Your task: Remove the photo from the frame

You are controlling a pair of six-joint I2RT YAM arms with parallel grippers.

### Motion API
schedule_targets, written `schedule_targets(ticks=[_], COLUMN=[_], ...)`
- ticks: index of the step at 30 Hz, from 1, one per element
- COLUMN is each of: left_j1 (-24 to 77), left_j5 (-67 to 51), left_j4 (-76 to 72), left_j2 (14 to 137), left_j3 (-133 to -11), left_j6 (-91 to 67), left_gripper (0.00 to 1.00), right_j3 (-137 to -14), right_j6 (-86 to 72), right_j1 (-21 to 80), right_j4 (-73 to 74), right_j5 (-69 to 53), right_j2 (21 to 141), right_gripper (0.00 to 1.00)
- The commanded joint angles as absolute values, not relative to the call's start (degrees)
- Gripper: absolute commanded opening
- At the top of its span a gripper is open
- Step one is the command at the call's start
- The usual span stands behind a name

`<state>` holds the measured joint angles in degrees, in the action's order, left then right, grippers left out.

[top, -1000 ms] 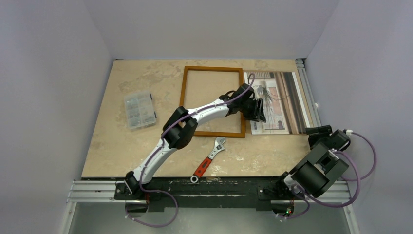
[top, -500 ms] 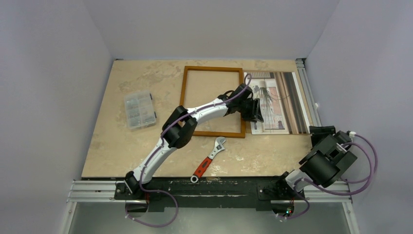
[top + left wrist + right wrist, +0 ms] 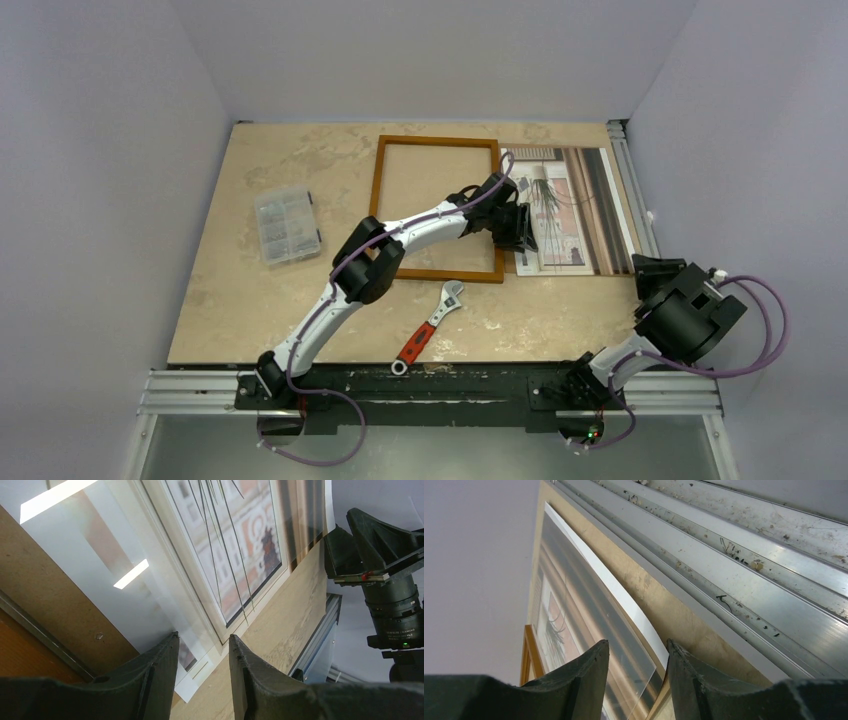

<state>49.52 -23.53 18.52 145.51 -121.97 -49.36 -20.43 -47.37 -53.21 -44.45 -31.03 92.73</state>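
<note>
Right of the frame (image 3: 440, 140) the photo (image 3: 585, 200) lies free; left gripper (image 3: 203, 642) and right gripper (image 3: 636, 647) stand apart, empty; the right one is still closing

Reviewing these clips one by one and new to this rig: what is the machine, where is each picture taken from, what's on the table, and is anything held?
Two robot arms are bolted at the near edge of a table. The wide picture looks down from above and behind them; the other two come from a camera on each wrist, so the dark prongs at the bottom are that arm's own pincer. On the table lie an empty wooden frame, a photo to its right, a wrench and a clear parts box. The left pincer reaches over the frame's right side to the photo's left edge; the right pincer sits by the table's near right corner. Both are open with nothing between the prongs, so nothing is held.
</note>
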Motion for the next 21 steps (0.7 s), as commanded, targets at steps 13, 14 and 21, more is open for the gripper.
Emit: schedule_targets(ticks=[13, 14, 21], left_j1=[49.0, 49.0, 48.9], left_j5=[-22.6, -22.6, -22.8], left_j4=[20.0, 20.1, 20.1], left_j2=[146.2, 146.2, 146.4], left_j3=[-123.4, -123.3, -123.4], left_j6=[-50.1, -50.1, -50.7], left_gripper=[0.40, 0.40, 0.40], right_j3=[-20.3, -20.3, -21.3], right_j6=[-48.8, -48.5, -46.1], right_j1=[-53.5, -53.6, -53.5], right_j4=[-45.3, -44.0, -39.0], right_j5=[-32.4, -31.7, -28.6], right_j2=[93.4, 92.8, 89.5], right_gripper=[0.15, 0.13, 0.00])
